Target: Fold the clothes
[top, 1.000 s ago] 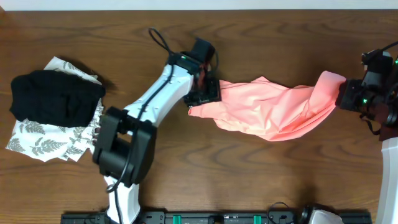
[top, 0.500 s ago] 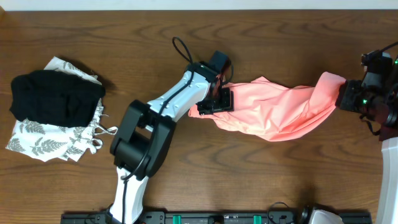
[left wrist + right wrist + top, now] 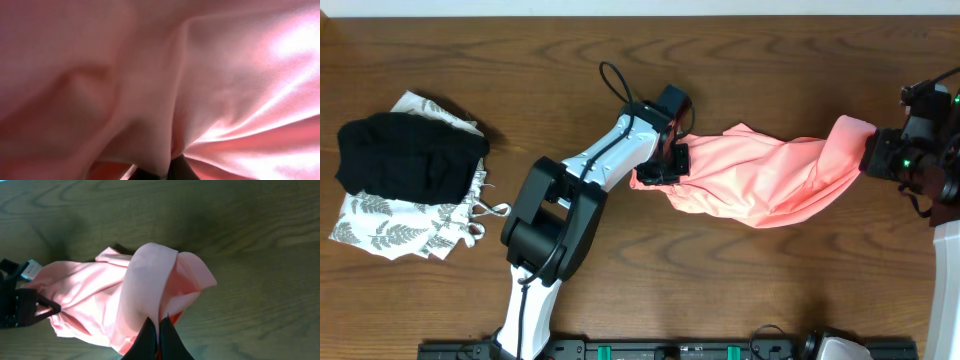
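Over the last second the left gripper (image 3: 660, 170) had pushed a little further to the right, into the left end of the pink T-shirt (image 3: 760, 175), and then clenched. A second earlier it had been spread wide at that edge; half a second earlier it was deeper in the fabric but not yet closed. At this moment it was clamped on a bunch of cloth. Its own wrist view was filled almost wholly by pink folds (image 3: 200, 100), so exactly which part of the shirt it had caught could not be told.

The right gripper (image 3: 868, 155) had not moved in that time. It was clenched on the shirt's right end, and its wrist view showed a fold of pink fabric (image 3: 150, 280) rising out from between its closed fingers (image 3: 150, 340).

That meant the shirt was held at both ends. It ran as a broad, crumpled cloth from the left gripper at the counter up to the right gripper, which held its end in the air, with no sleeve, collar or hem clearly laid out. Judging from this, folding proper had not started; with two holds secured, the likely next need was to pull the cloth apart and spread it flat.

A black garment (image 3: 410, 155) sat on a leaf-print garment (image 3: 390, 235) at the far left, well apart from the shirt.
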